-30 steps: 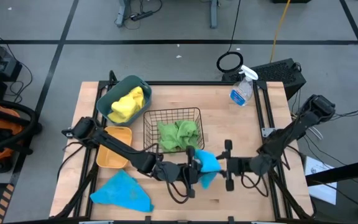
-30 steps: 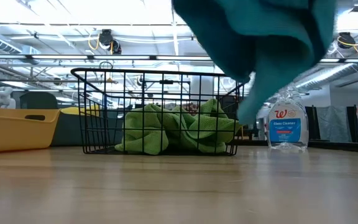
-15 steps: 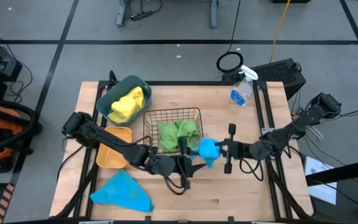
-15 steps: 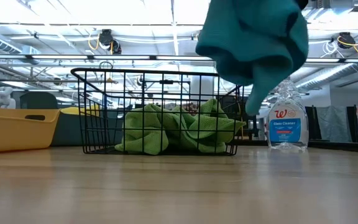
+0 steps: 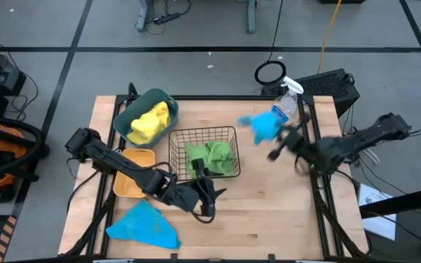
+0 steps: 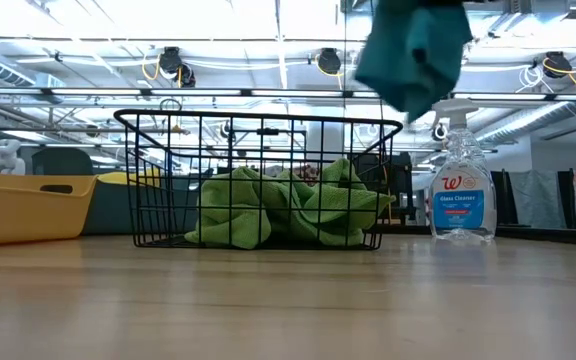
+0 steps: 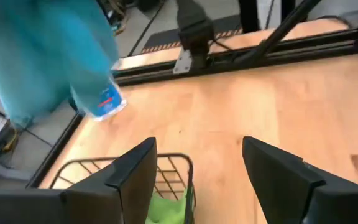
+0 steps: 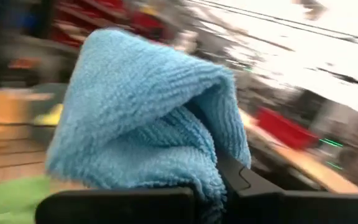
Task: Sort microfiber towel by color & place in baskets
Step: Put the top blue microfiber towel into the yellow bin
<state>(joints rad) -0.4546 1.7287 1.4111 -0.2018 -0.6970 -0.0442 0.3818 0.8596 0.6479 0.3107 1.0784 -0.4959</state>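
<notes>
A blue towel [image 5: 262,126] is up in the air near the table's far right, close to the clear spray bottle [image 5: 286,107], with my right gripper [image 5: 273,137] shut on it. In the low view that towel [image 6: 413,48] hangs high above the table. My left gripper [image 5: 207,187] stands open at the near edge of the black wire basket [image 5: 203,135], which holds green towels [image 5: 210,156]; nothing is between its fingers [image 7: 134,180]. A second blue towel [image 5: 143,225] lies flat at the near left. The teal tub [image 5: 131,111] holds a yellow towel [image 5: 152,120]. The yellow-orange bin [image 5: 133,180] sits beside it. My right gripper pinches a bunched fold of the blue towel [image 8: 199,182] between its two fingers, several layers thick. It comes at the towel from the table's right side. The towel is lifted clear of the table, and its bulk [image 8: 142,112] is crumpled in front of the fingers.
The spray bottle [image 6: 461,195] stands upright at the far right, just beyond the carried towel. The three containers crowd the table's left and middle. Bare wood lies at the near right [image 5: 269,219]. A black frame rail [image 5: 314,146] runs along the right edge.
My left gripper has opened, let go of the blue towel and drawn back toward the table's left. My right gripper has shut on the towel, then carried it up and toward the far right edge, near the spray bottle. The towel has bunched up.
</notes>
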